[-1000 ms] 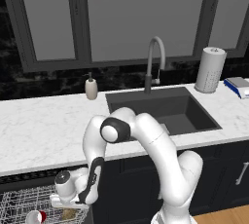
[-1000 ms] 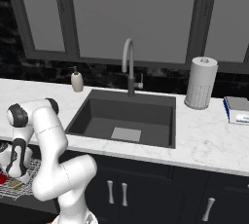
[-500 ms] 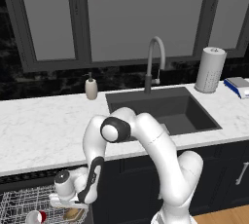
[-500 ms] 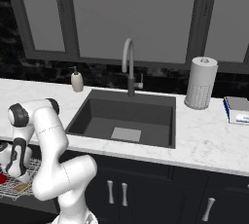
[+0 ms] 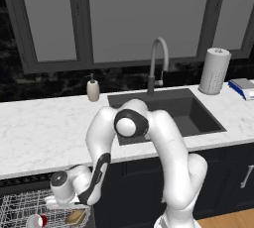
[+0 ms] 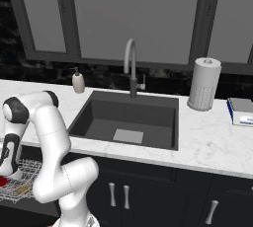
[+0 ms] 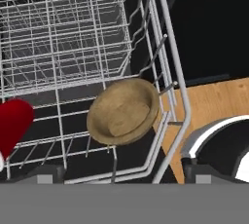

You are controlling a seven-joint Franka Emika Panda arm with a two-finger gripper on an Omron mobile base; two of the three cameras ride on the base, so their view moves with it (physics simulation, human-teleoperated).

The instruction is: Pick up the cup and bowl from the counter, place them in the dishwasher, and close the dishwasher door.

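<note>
With the bowl [image 7: 124,112] lying in the dishwasher's white wire rack [image 7: 73,47] near its front corner, and the cup [image 7: 13,123] on its side in the same rack, both items appear loaded. The pincer [image 7: 116,174] hangs just above the bowl, released and grasping nothing (fingertips barely visible). The dishwasher door lies below and outward of the rack, so closing it likely calls for withdrawing upward first.
</note>
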